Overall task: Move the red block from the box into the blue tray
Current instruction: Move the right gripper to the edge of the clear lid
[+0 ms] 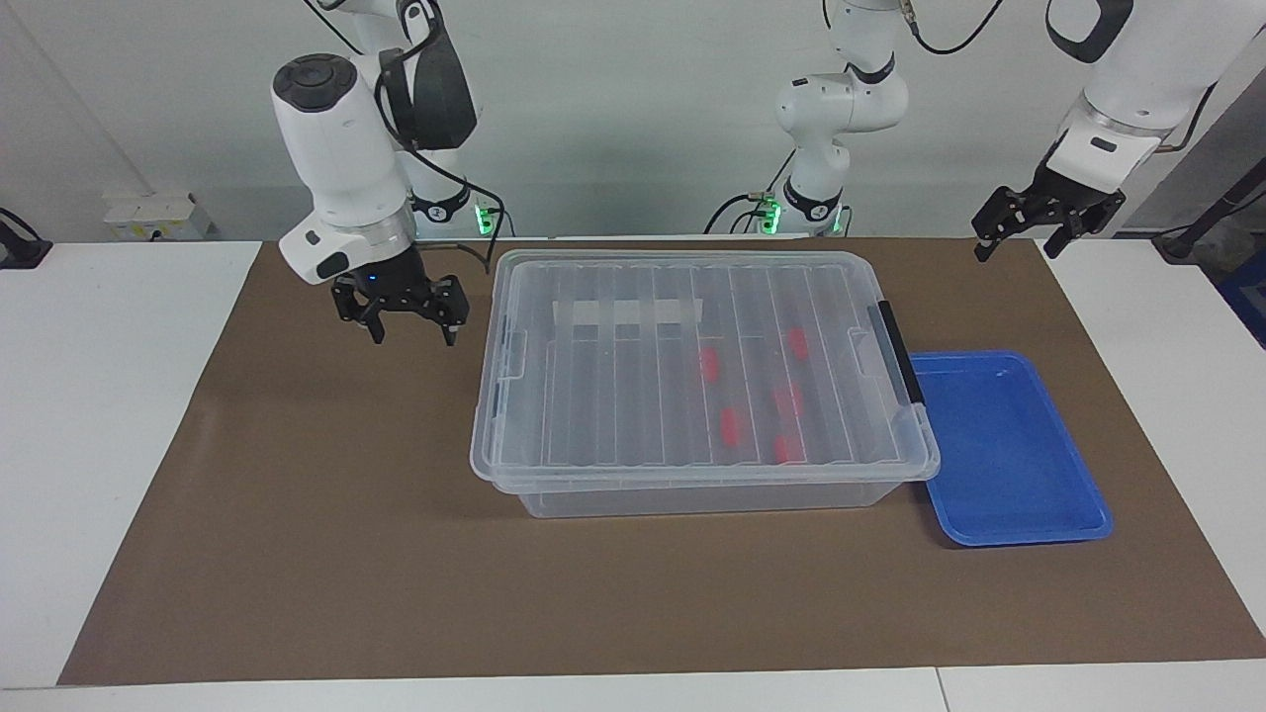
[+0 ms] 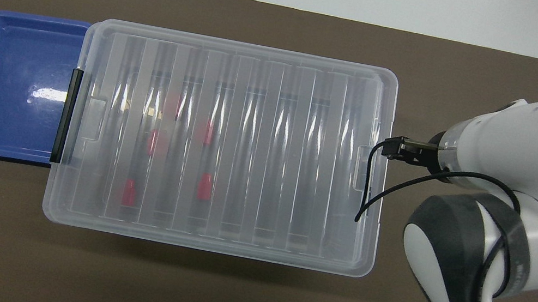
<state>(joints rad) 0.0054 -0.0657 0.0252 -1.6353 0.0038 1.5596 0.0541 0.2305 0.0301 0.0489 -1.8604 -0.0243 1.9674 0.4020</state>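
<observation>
Your right gripper (image 1: 410, 334) hangs in the air over the brown mat (image 1: 297, 514), just beside the box (image 1: 692, 376) at the right arm's end of it, with its fingers spread apart and pointing down, holding nothing. In the overhead view you see mostly the arm's white wrist and its black cable, which overlap the box's short edge; the facing view shows the fingers clear of the box.

Your left gripper (image 1: 1019, 242) waits in the air near the mat's corner at the left arm's end of the tabletop (image 1: 119, 415), close to the robots. Its fingers also stand apart and empty. In the overhead view only a dark tip of it shows at the frame's edge, over the blue tray's (image 1: 1009, 455) outer rim.

The box sits in the middle of the mat with its ribbed clear lid (image 2: 226, 143) closed and the black latch (image 1: 895, 351) on the short side that faces the tray. A white tape strip (image 1: 628, 313) shows through the lid on the side nearer the robots.

You can make out red blocks through the lid, all in the half of the box toward the left arm's end. One red block (image 1: 730, 425) lies near the middle of that group; the others sit close around it, blurred by the ribs.

The blue tray rests on the mat touching the latch end of the box, with nothing in it.
</observation>
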